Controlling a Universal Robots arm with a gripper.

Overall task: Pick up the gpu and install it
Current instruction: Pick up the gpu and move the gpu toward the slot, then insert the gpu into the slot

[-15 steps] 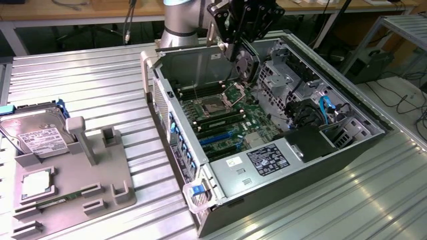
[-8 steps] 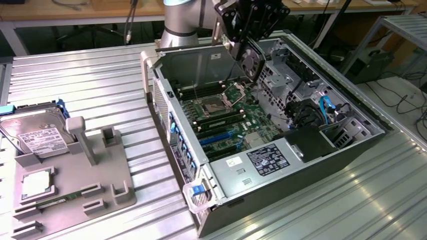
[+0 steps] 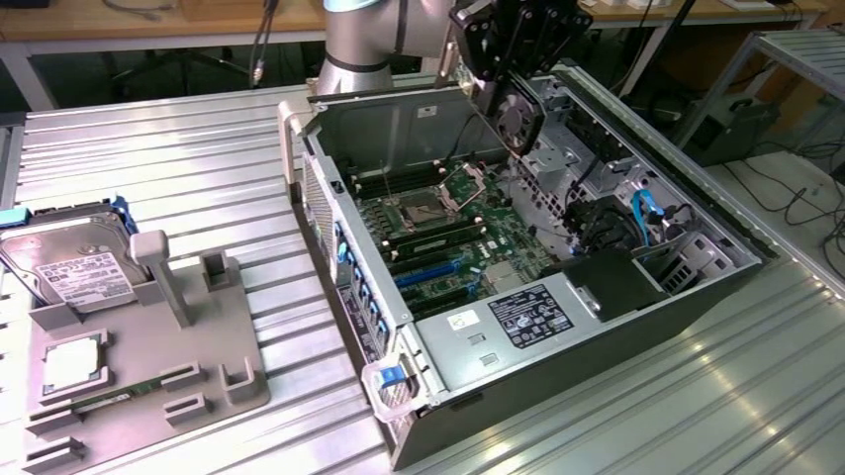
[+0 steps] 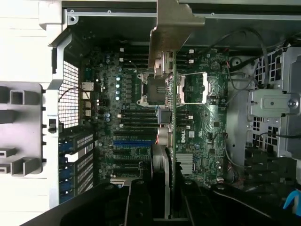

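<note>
Gripping gpu (image 3: 516,111) over mobo (image 3: 456,233), cables (image 3: 643,213) nearby

gpu (image 4: 165,115) lower end visible below gripper (image 4: 163,190).

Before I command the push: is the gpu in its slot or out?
Out. The gripper holds the gpu edge-on above the motherboard, over the open computer case.

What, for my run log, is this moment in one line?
stage: carry | hand: shut on gpu | gpu: held over motherboard of open case | seated: no
</note>
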